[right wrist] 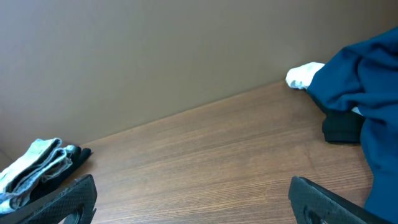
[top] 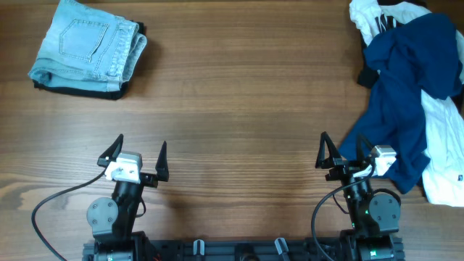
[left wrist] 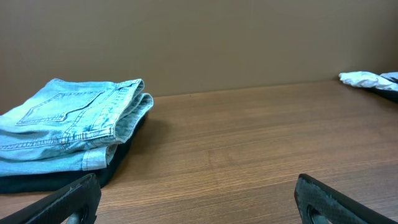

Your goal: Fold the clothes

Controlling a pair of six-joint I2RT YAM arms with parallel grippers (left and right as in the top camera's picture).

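Found both arms parked at the near edge of the wooden table [top: 239, 94], neither grasping anything. Noted the left gripper [top: 141, 142] spread wide with jaws released, over bare wood, well apart from every garment; confirmed in the left wrist view by two dark fingertips [left wrist: 68, 202] at the lower corners with only tabletop between. Noted the right gripper [top: 342, 139] likewise spread and empty, its outer finger overlapping the lower hem of the dark-blue shirt [top: 402, 87] in the overhead view; unable to tell whether touching or merely above. Located the dark-blue shirt at the right side of the table, unfolded, crumpled and draped from the far right corner down toward the right arm. Located a white shirt [top: 442, 167] bunched beneath and beside it along the right edge, with more white cloth showing at the far corner. Recorded a black piece [top: 367, 75] protruding from under the blue fabric on its left side, seen also in the right wrist view [right wrist: 342, 127] as a dark lump against the blue. Recorded, at the far left corner, folded light-blue denim [top: 87, 47] stacked on a folded black garment [top: 80, 92], well apart from the pile on the right.
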